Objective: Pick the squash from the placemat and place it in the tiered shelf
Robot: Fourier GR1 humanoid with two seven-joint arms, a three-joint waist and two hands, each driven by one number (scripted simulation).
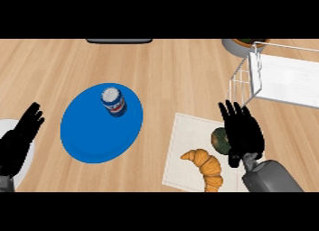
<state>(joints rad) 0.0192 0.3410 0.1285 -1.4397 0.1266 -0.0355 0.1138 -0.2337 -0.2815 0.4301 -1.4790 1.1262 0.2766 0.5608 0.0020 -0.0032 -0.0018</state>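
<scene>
Item: dark green round squash (220,138), on your pale square placemat (181,158), touching the left edge of your black right hand (243,133), fingers straight, spread. White wire tiered shelf (282,81) beyond.

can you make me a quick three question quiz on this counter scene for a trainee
1. True or false: the croissant lies on the blue plate.
2. Which hand is over the squash on the placemat? A) left hand B) right hand C) neither
3. Fill in: the can stands on the ____.

Key
1. False: the croissant is on the placemat, beside the squash.
2. B: the right hand is above the squash, fingers straight, partly hiding it; the left hand rests open at the view's left edge. The tiered shelf holds no squash yet.
3. Blue plate.
</scene>
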